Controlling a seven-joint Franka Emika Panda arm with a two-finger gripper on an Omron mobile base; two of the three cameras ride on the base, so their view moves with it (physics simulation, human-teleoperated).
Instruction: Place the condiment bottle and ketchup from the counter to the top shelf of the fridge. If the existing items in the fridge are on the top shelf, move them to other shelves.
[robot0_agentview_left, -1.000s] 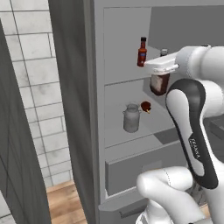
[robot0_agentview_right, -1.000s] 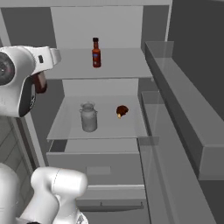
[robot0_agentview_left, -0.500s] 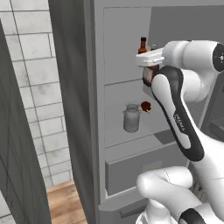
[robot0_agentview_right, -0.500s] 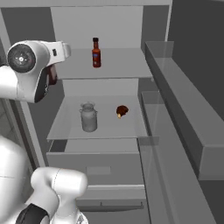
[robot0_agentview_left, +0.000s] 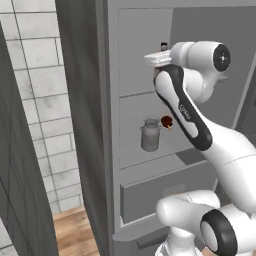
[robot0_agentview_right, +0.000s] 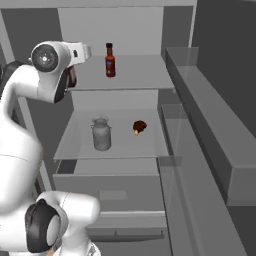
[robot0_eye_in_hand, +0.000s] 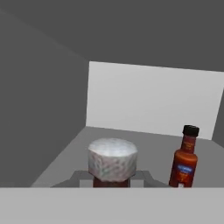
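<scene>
in the hand view the tool (robot0_eye_in_hand: 112, 183) is clamped on a dark-bodied ketchup jar (robot0_eye_in_hand: 112, 162) with a white speckled cap, the jar standing upright between the fingers and held at the front edge of the top shelf (robot0_eye_in_hand: 148, 142) of the fridge (robot0_agentview_right: 220, 60). the red condiment bottle (robot0_eye_in_hand: 185, 158) with a black cap stands upright on that same shelf, at about 3 o'clock from the jar, near it but apart. in the right base view the bottle (robot0_agentview_right: 110, 61) sits toward the middle of the top shelf (robot0_agentview_right: 145, 75), with the arm's wrist at about 9 o'clock from it, at the shelf's left edge. on the shelf below (robot0_agentview_right: 125, 142), the grey milk can (robot0_agentview_right: 101, 134) stands upright, and the brown drumstick (robot0_agentview_right: 139, 126) lies at about 2 o'clock from it, clearly apart. beneath them the grey drawer (robot0_agentview_right: 110, 187) stands partly pulled out. in the left base view the arm hides most of the top shelf; the milk can (robot0_agentview_left: 150, 135) and drumstick (robot0_agentview_left: 166, 121) show beside it.
</scene>
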